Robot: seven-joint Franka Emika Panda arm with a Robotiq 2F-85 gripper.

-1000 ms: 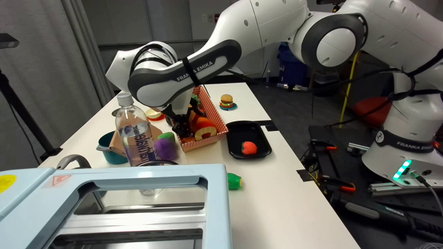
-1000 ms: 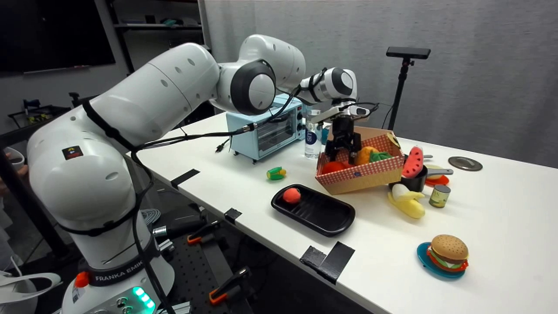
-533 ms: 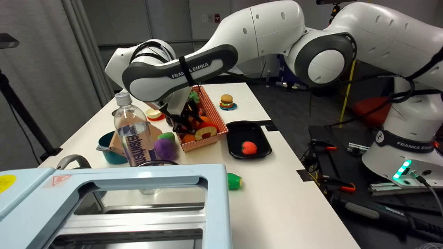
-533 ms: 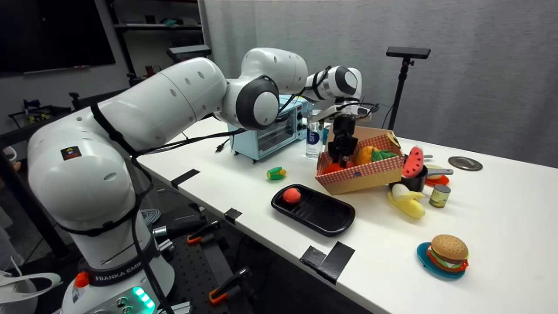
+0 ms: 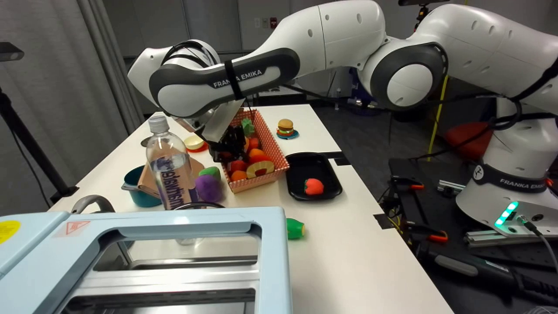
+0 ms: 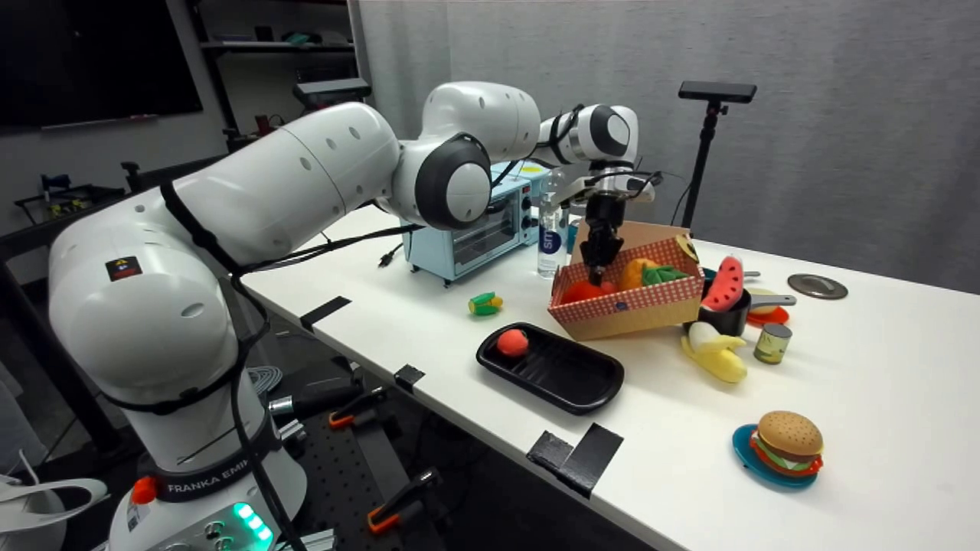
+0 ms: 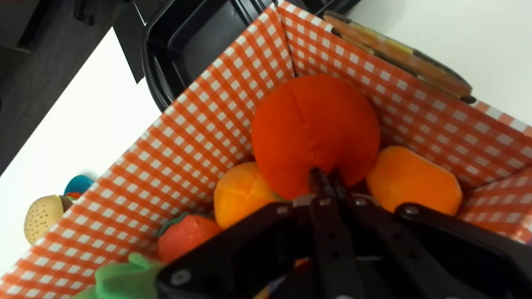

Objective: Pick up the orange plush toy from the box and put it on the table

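The gripper (image 7: 327,176) points down into the checked box (image 6: 651,314) on the white table (image 6: 880,398). In the wrist view its two fingers stand close together, with hardly a gap between the tips; whether any cloth is caught there cannot be told. The tips overlap the edge of a large red-orange plush ball (image 7: 309,120), which sits in a corner of the box. A smaller orange plush ball (image 7: 239,193) lies on its left and an orange plush piece (image 7: 417,180) on its right. Which of the three is the orange plush toy is unclear, but all lie inside the box.

In an exterior view the black tray (image 6: 570,383) lies on the near side of the box, a small red toy fruit (image 6: 512,343) at its left end. A toy corn (image 6: 485,304) lies left of the box; beyond it stands the blue toaster oven (image 6: 430,243). Right of the box are a watermelon slice (image 6: 725,285) and a yellow banana (image 6: 721,364); near right, a toy burger (image 6: 790,438) sits on a teal plate (image 6: 744,453).
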